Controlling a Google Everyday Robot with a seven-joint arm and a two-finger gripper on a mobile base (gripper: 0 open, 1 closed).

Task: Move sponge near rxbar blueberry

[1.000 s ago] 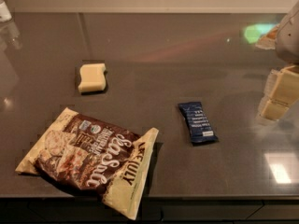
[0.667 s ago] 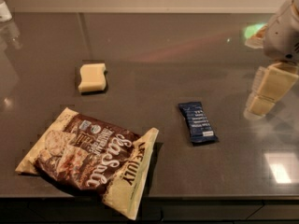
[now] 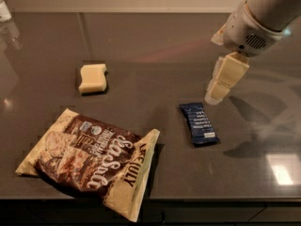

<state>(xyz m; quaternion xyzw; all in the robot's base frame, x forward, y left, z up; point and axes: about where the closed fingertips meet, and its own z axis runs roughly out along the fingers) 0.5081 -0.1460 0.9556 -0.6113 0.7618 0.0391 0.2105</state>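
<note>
Dark, glossy and catching the ceiling lights, the surface (image 3: 155, 51) is carrying three things for you. Toward its left the sponge (image 3: 92, 78) is lying flat, pale yellow face up with its dark layer showing as a thin edge underneath, well apart from everything else. Right of centre the rxbar blueberry (image 3: 198, 123) is lying flat in its navy wrapper, its length running roughly front to back. Nearer the front edge a brown-and-cream sea salt chip bag (image 3: 89, 161) is sprawling, one corner reaching toward the bar without touching it.

Your tool (image 3: 215, 92) is hanging above the surface just beyond the bar's far end, well away from the sponge. You are carrying nothing in it, and it is fully open.

By my reading you are facing the reach toward the sponge, with the move itself already begun. Expect the sponge to be very light, soft and squashy, giving under pressure rather than slipping, and in no way fragile. You are probably best taking it from above, across the pinched waist of its wavy sides, squeezing only enough to lift. For the set-down, you are likely wanting the bare patch just left of the bar, away from the chip bag.
</note>
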